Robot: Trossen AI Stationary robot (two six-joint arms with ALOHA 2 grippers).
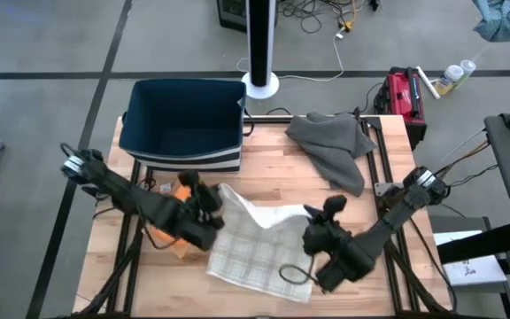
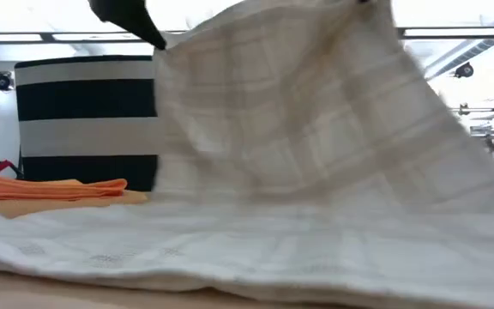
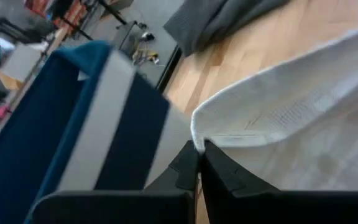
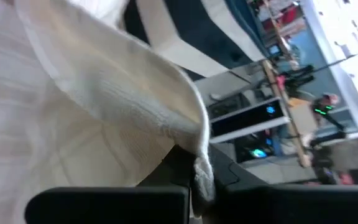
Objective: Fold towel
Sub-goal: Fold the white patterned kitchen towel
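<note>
Left hand (image 3: 199, 163) and right hand (image 4: 194, 177) each pinch the towel (image 1: 255, 252) — fingertips hidden in cloth.

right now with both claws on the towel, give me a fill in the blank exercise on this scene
1. The left claw is shut on a ____ of the white towel.
2. The bin at the table's back has navy and ____ stripes.
3. The loose cloth lying beside the bin is ____.
4. The folded cloth lying in front of the bin is ____.

Missing words: corner; white; grey; orange
</note>
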